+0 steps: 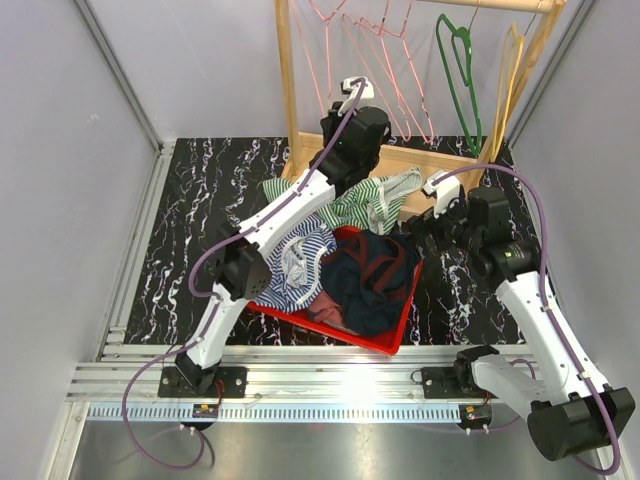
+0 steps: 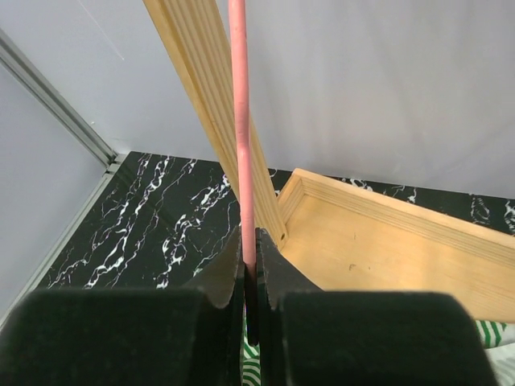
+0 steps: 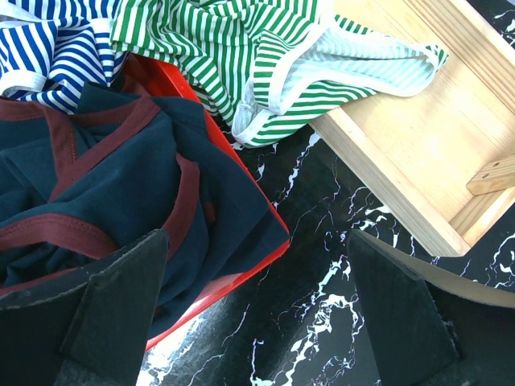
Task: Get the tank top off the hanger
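Pinching pink hanger (image 2: 239,121), left end effector (image 2: 250,245); green tank top (image 1: 378,203) lying below; right end effector (image 3: 253,249) spread.

soft striped cloth tank top (image 3: 241,40), smooth pink hanger (image 2: 239,121), matt wooden rack (image 2: 386,249), glossy marbled tabletop (image 2: 161,217)

Top external: high behind the arm bases (image 1: 203,378), looking steeply down over the table (image 1: 200,200). Left wrist: close behind its fingers (image 2: 225,289), facing the wooden rack (image 2: 378,249) ahead. Right wrist: looking down past its fingers (image 3: 113,314), sharing the red bin (image 3: 241,277) with overhead.
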### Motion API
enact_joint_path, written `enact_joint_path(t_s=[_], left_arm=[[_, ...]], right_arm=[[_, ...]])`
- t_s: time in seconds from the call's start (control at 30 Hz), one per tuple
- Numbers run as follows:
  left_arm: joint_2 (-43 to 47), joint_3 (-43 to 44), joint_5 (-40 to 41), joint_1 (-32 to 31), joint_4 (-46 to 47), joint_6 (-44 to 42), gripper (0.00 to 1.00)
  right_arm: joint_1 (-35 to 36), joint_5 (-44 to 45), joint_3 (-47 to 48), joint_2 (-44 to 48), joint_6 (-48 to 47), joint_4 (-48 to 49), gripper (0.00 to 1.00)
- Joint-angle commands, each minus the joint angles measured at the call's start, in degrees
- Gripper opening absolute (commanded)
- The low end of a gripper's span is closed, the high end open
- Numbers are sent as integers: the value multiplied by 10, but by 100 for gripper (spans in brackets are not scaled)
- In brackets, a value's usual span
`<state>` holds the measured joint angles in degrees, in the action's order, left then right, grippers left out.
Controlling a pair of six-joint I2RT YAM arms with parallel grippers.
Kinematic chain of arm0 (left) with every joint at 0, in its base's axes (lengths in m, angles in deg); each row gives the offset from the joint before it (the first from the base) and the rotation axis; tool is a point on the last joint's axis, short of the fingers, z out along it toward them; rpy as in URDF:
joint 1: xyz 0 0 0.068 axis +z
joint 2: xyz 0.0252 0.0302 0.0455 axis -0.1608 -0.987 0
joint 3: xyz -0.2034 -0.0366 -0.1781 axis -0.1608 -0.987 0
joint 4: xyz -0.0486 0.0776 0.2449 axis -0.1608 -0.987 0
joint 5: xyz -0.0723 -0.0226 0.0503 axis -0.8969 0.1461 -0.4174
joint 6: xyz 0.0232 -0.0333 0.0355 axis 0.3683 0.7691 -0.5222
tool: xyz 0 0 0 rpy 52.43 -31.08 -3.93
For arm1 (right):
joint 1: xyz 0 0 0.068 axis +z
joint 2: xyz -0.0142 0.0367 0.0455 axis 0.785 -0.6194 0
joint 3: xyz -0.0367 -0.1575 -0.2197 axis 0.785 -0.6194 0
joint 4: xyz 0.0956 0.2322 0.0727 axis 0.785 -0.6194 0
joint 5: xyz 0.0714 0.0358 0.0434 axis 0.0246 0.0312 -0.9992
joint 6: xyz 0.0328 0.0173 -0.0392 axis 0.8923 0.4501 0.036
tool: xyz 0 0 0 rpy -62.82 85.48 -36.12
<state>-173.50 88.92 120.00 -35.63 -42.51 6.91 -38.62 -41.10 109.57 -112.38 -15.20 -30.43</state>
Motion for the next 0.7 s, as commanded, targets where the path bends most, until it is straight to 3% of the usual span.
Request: enact_joint_path(t_s=[0.0,0.17,0.67], left_arm=[[38,38,-28,-3,-5,9,0],[5,84,-14,-2,34,-33,0],[-28,77,-33,52,82,-82,0]], right_arm=[[-4,-11,2,1,-3,14,100],[-3,-15,3,2,-2,13,100],[-3,-25,6,2,-1,6,100]])
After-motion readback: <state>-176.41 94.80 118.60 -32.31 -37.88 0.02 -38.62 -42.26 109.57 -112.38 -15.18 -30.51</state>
